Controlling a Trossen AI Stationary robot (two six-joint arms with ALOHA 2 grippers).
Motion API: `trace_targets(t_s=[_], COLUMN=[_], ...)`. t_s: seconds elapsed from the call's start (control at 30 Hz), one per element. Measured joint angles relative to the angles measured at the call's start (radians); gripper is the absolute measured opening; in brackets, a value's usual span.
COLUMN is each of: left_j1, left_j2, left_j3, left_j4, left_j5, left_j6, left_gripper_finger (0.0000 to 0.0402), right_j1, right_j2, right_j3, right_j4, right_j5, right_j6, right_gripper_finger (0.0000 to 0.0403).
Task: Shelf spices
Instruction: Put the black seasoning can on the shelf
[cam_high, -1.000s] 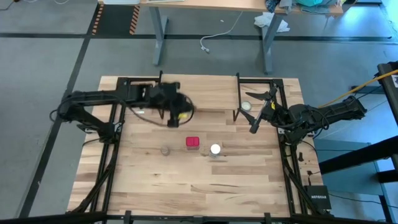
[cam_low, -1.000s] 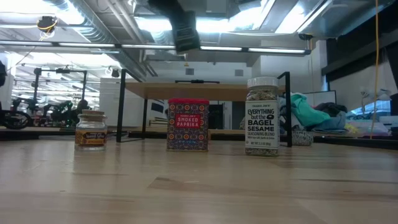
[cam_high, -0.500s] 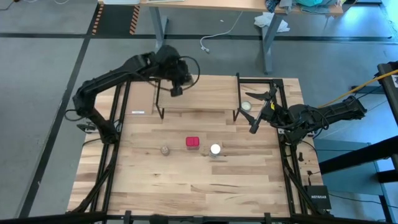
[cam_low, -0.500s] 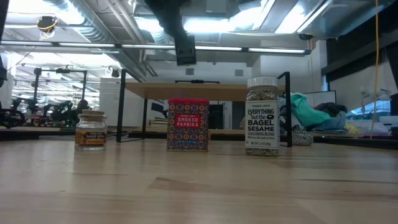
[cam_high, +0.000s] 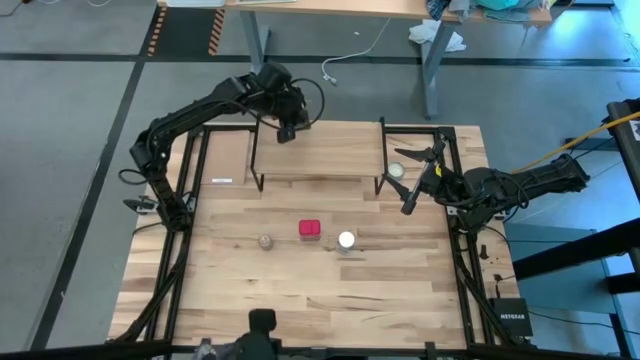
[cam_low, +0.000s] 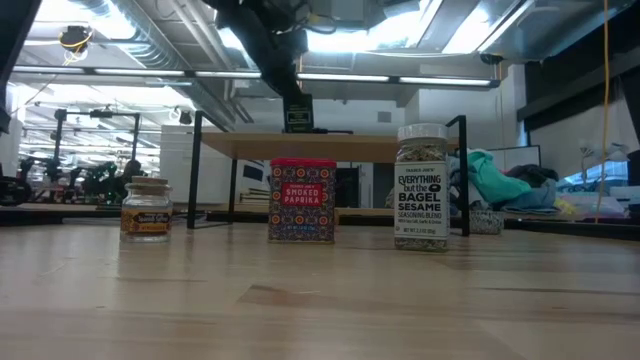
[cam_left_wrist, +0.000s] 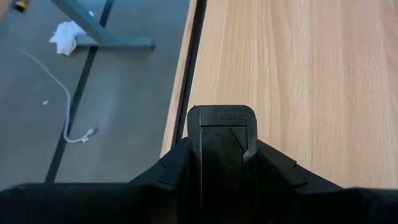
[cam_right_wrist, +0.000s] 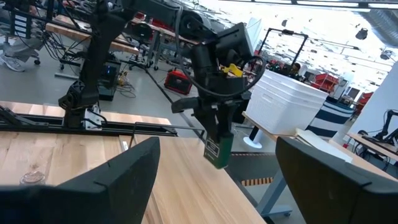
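My left gripper (cam_high: 287, 130) is over the far left part of the shelf (cam_high: 318, 152), shut on the dark square tin (cam_low: 298, 115). The right wrist view shows this tin (cam_right_wrist: 217, 152) below the fingers. The shelf is a light-wood board on black legs (cam_low: 330, 145). In front of it stand the tan-grey jar (cam_high: 265, 241), the red box (cam_high: 309, 229) and the clear white-lidded jar (cam_high: 346, 240), each on its base on the table. My right gripper (cam_high: 410, 200) waits open by the shelf's right legs. My left gripper pinches the dark tin's upper part (cam_right_wrist: 214, 138) between its two fingers (cam_right_wrist: 210, 118), coming from above and pointing down. The tin hangs upright below the fingers, close over the shelf board (cam_left_wrist: 298, 74). Whether its bottom touches the board, I cannot tell.
A short round clear jar stands on the table next to the shelf's right legs, near my right gripper. The shelf's board is bare wood to the right of the tin. A desk's legs and a white cable (cam_high: 335, 68) are on the floor beyond the table's far edge.
My left gripper, shut on the dark tin, has swung from in front of the shelf toward the table's far edge and now stands over the shelf's far left part. In the low view the tin has sunk toward the board. The three other spices have stayed put.
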Motion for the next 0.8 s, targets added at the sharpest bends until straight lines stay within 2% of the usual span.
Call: trace_targets(t_s=[0.33,0.8], left_j1=[0.044,0.043], left_j2=[0.007,0.007], left_j3=[0.001,0.001], left_j4=[-0.09,-0.152], left_j5=[0.076,0.111], left_j6=[0.023,0.038], left_gripper_finger=[0.0114,0.0114], right_j1=[0.0,0.0], right_j2=[0.0,0.0], right_j3=[0.0,0.0], right_j4=[0.003,0.003], right_j5=[0.0,0.0], right_j6=[-0.002,-0.002], right_gripper_finger=[0.0326,0.0326])
